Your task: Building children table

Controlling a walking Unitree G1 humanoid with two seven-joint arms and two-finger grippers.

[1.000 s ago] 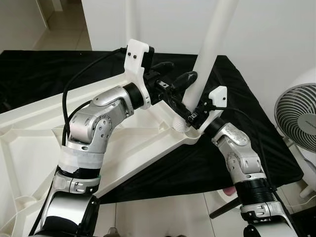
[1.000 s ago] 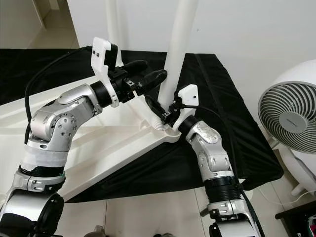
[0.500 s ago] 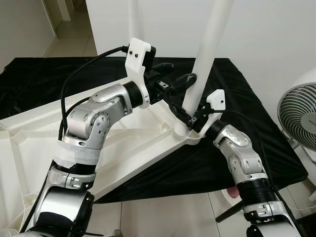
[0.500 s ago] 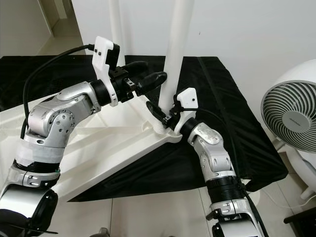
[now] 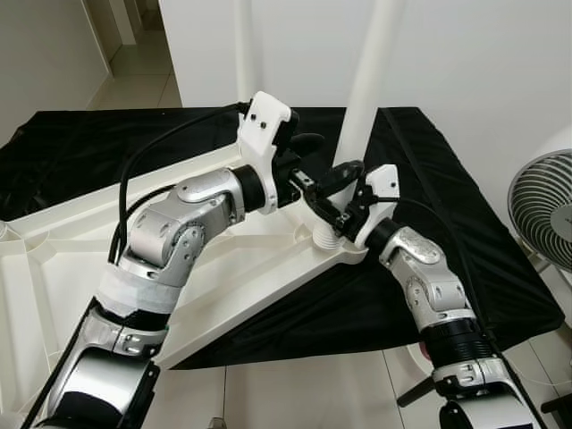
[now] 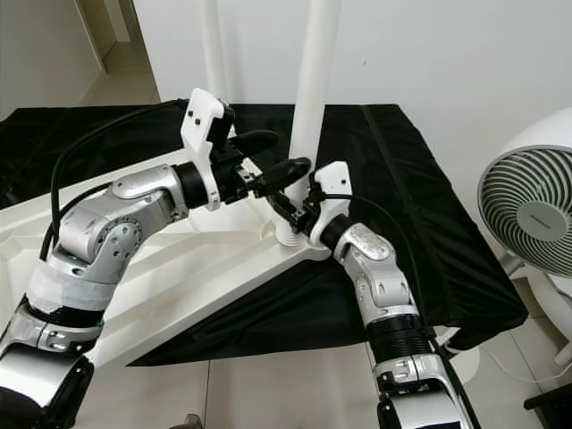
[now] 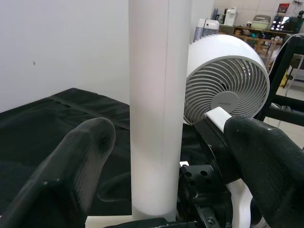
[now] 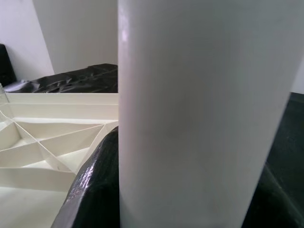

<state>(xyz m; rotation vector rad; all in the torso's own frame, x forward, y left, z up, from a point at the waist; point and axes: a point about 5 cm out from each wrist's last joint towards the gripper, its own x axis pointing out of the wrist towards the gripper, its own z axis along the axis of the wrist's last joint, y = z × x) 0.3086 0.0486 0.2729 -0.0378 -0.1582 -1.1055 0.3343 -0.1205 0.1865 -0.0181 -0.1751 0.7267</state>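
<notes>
Standing upright, seemingly: table leg (image 6: 308, 107)

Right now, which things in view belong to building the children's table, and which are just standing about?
Part of the job:
- white plastic tabletop, upside down, ribbed underside up
- white round table leg standing in its corner socket
- second white leg further back
- left hand, open around the leg
- right hand, at the leg's base

Just standing about:
- black cloth underneath
- white floor fan

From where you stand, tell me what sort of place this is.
Probably a room in a home: a tiled floor, a white pedestal fan by a plain wall, and a black sheet spread under the upturned white tabletop.
</notes>
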